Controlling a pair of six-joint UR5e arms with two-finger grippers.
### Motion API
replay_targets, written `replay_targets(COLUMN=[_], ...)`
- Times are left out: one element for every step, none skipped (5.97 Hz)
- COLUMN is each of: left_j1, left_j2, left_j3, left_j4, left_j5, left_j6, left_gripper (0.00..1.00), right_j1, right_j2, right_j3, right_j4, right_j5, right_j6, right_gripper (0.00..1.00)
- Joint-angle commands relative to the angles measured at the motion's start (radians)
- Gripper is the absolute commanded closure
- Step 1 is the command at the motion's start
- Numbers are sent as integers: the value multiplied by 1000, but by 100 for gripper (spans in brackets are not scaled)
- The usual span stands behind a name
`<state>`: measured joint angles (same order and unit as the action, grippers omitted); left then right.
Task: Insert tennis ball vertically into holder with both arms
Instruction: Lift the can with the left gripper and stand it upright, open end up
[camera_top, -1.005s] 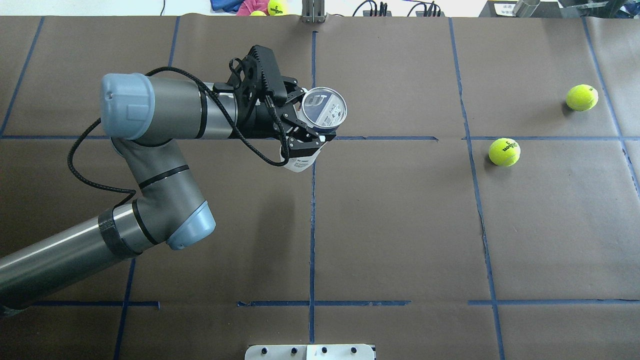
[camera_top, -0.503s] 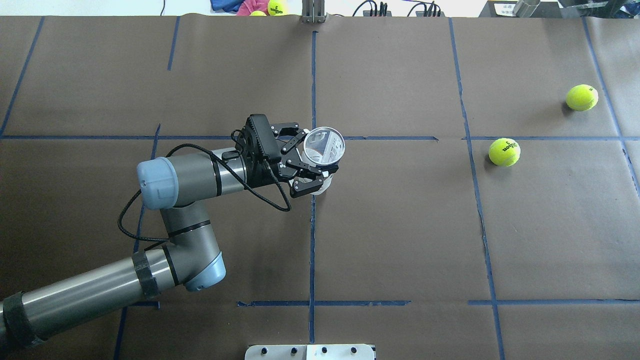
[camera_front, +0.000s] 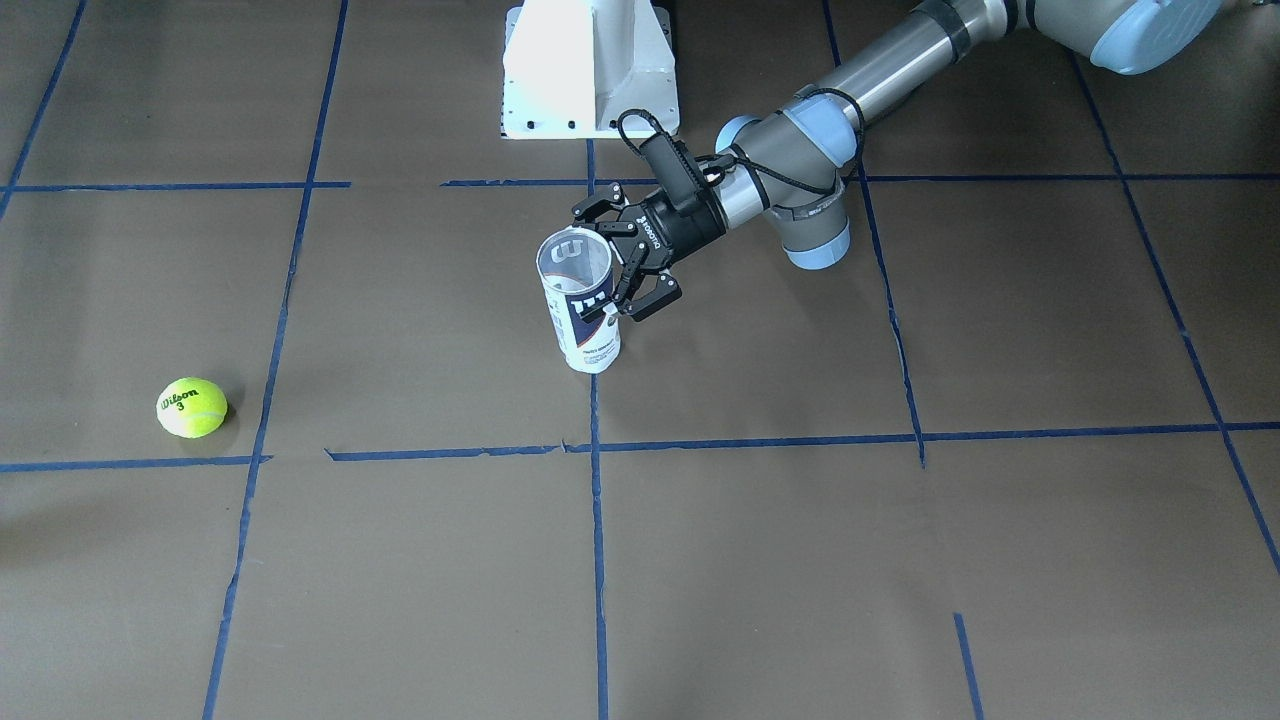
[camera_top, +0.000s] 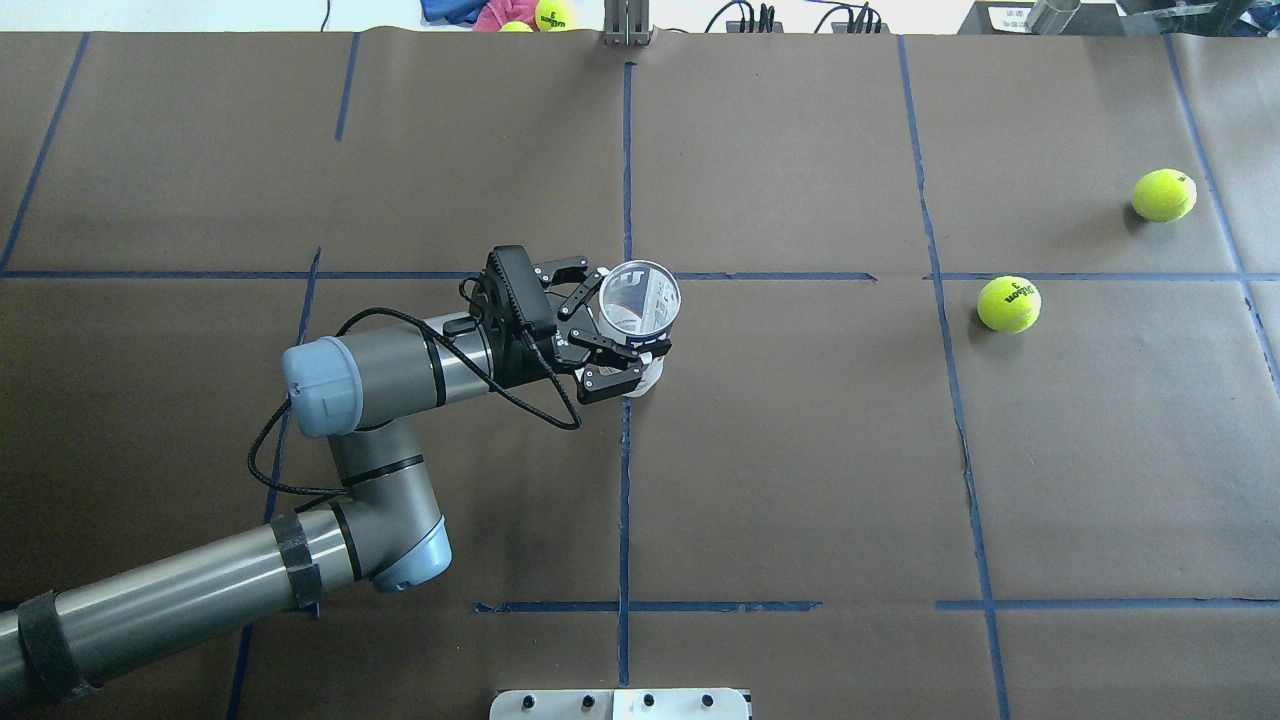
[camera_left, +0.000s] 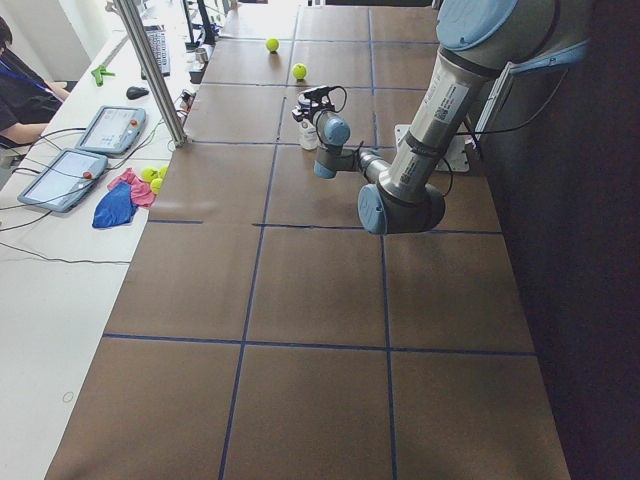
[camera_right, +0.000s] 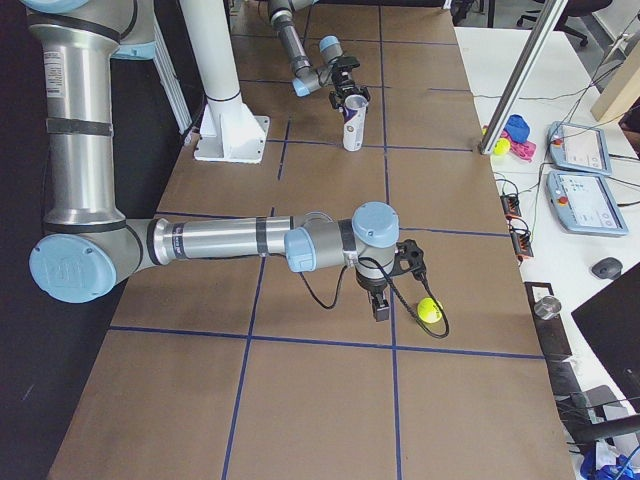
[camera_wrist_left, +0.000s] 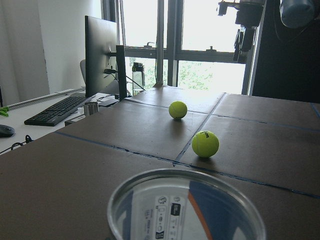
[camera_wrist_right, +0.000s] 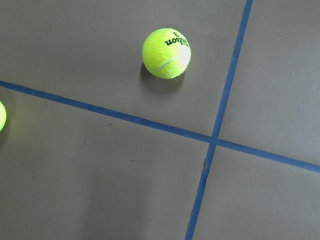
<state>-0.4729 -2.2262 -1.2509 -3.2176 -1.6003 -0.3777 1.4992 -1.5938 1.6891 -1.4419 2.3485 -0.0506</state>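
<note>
- Pinched side-on by the left pincer (camera_front: 612, 262), reaching in from 9 o'clock in the overhead view: the clear Wilson holder (camera_front: 587, 325), upright or close to it near the middle of the table (camera_top: 800, 450), open mouth up.
- Gripped on the upper half of the wall, probably to keep the mouth facing straight up and free for a drop from above, and to stop the light can from tipping.
- Impossible to tell whether the base rests on the brown paper or hangs just off it.
- Lying at 3 o'clock from the holder, well apart: the tennis ball (camera_top: 1008, 303), loose on the table with the black print showing.
- Farther out at 2 o'clock, toward the table's edge: a second ball (camera_top: 1163, 194).
- Poised near the tennis ball in the right-side view: the right pincer (camera_right: 380, 300), pointing down, apparently lined up for a pick from above; spread or pressed together, cannot tell at this range.
- Not yet done: the pickup, the carry across, the drop.
- Worth watching: a ball about as wide as the tube, so likely to catch on the rim if released off-centre.
</note>
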Motion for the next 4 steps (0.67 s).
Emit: replay_targets(left_j1=[-12,-16,-16,-16], left_j2=[0,2,3,5], left_j3=[-2,-4,-4,-4], left_j4=[-2,-4,-4,-4], left_j5=[0,0,0,0], left_j6=[-23,-24,-24,-24], left_gripper=[7,6,6,6], right_j1=[0,-2,-14,-54], right_j2=[2,2,6,38], right_j3=[0,1,7,7], right_j4=[0,0,0,2], right_j5=[0,2,2,2], right_j6=[0,0,0,14], right_gripper=[0,0,0,0])
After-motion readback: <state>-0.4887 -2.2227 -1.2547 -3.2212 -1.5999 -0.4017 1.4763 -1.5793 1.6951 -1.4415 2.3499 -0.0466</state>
